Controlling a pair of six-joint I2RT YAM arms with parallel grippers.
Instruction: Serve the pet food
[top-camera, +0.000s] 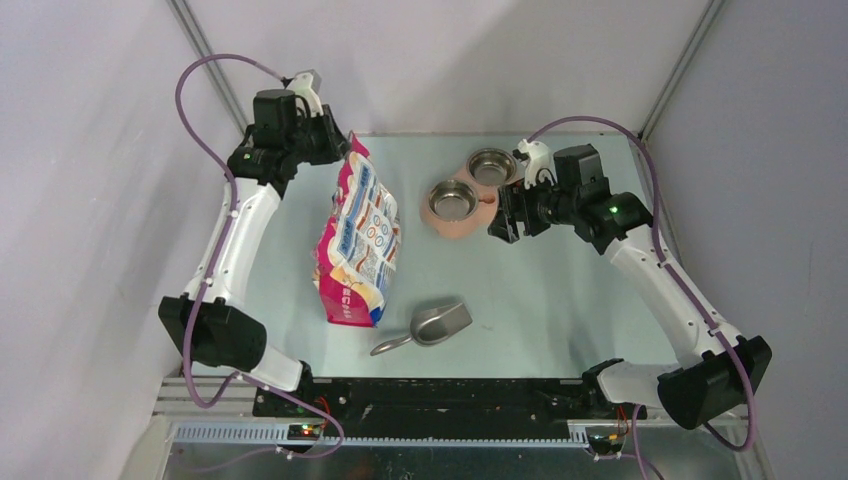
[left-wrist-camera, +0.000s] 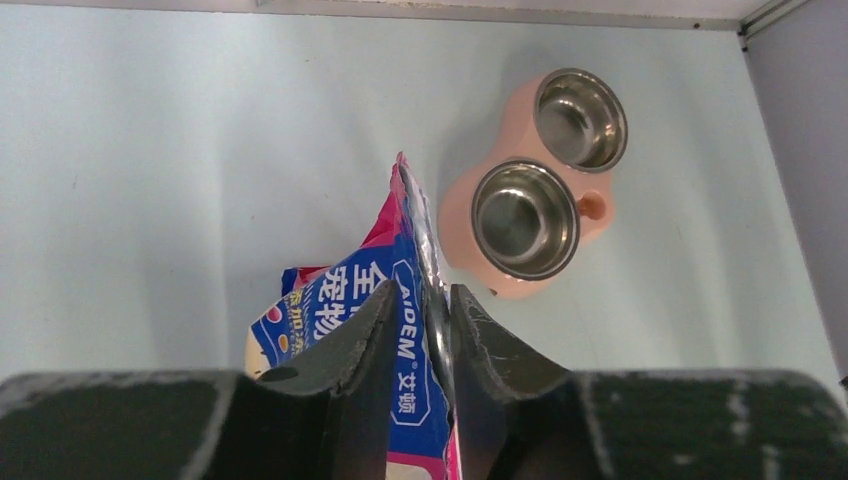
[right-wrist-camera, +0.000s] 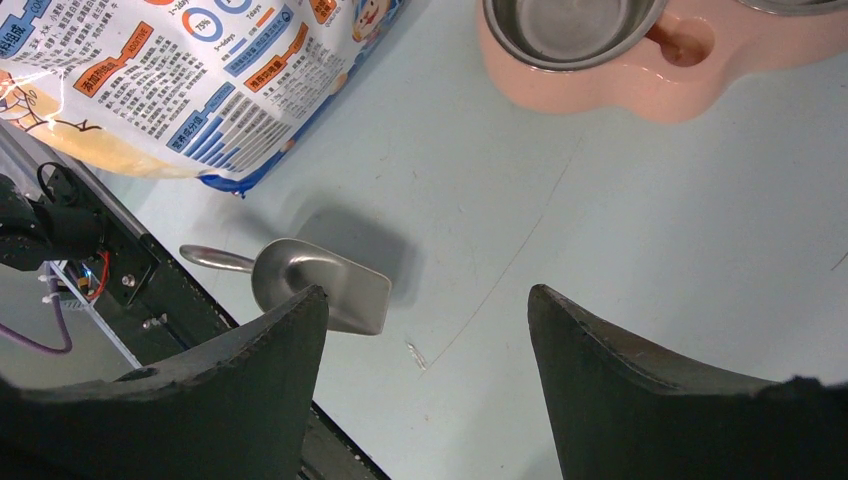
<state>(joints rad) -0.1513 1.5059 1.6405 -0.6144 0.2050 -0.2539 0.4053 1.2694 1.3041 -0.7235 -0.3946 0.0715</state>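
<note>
The pink-white-blue printed bag (top-camera: 358, 240) stands on the table left of centre, leaning a little. My left gripper (top-camera: 335, 140) is slightly open and opening around its top edge; in the left wrist view the foil rim of the bag (left-wrist-camera: 330, 300) stands loose between the slightly parted fingers of the gripper (left-wrist-camera: 425, 290). The pet food is hidden, with no kibble showing anywhere. Both steel bowls (top-camera: 453, 199) in the pink double feeder (top-camera: 455, 227) hold nothing. My right gripper (top-camera: 503, 222) hovers open just right of the feeder, with only bare table between its fingers (right-wrist-camera: 428, 295).
A grey metal scoop (top-camera: 435, 322) lies on the table near the front edge, handle toward the left arm's base; it also shows in the right wrist view (right-wrist-camera: 320, 280). The feeder (right-wrist-camera: 600, 90) sits at the back centre. Walls close the table at left, back and right.
</note>
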